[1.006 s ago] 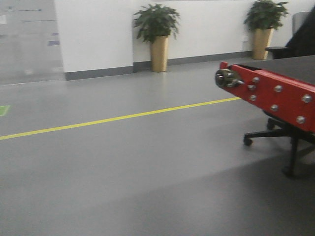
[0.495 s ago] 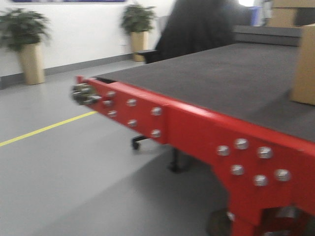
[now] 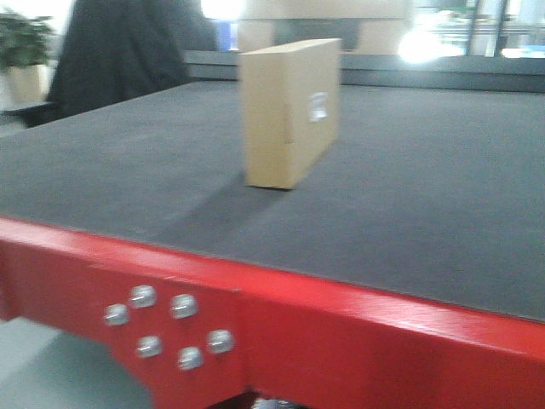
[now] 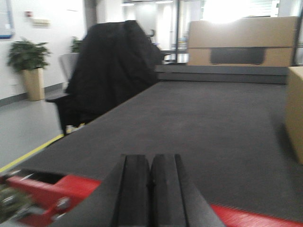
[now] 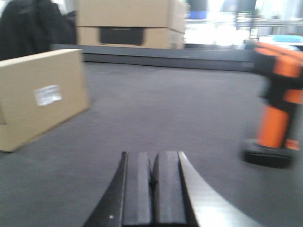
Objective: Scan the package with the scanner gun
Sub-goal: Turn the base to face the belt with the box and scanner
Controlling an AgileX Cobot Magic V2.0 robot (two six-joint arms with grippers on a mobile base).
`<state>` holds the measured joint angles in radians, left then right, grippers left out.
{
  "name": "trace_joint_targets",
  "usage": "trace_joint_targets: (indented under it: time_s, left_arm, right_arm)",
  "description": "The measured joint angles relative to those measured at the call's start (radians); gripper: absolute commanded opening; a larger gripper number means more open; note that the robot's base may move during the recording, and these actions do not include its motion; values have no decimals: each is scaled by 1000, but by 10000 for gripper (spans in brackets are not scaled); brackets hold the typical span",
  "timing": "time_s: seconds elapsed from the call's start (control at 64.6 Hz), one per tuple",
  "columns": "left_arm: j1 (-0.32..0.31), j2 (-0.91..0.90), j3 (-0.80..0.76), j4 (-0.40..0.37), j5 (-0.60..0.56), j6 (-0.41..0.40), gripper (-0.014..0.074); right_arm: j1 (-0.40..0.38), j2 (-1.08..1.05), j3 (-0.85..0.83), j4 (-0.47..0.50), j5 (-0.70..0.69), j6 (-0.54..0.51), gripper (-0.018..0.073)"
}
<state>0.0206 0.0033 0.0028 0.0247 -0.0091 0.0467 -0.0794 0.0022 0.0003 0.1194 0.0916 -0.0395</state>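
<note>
- The package (image 3: 291, 111) stood on edge near the middle of the dark tabletop (image 3: 443, 196). Its white barcode sticker (image 3: 318, 106) faced the right side, so I'd guess it was set up that way for an easy read.
- The scanner gun (image 5: 277, 106) sat upright on its flat black foot over on the right, well apart from the package. The orange handle stuck up, which looks handy for a grab.
- The right claw (image 5: 152, 161) was clenched with nothing in it, low over the near tabletop and pointing between the two.
- The left claw (image 4: 150, 163) was the same, pads pressed together and empty, sitting by the red frame (image 4: 71, 189) at the near edge.
- The bigger box (image 4: 241, 47) with the dark panel was at the far end, out of the way.
- Frames were pretty blurry, so I couldn't read the sticker.
</note>
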Motion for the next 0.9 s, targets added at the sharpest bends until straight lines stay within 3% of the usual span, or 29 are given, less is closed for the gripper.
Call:
trace_joint_targets:
  time_s: [0.898]
  left_arm:
    - [0,0,0,0,0,0,-111]
  right_arm:
    - [5,0,0,0,0,0,-162]
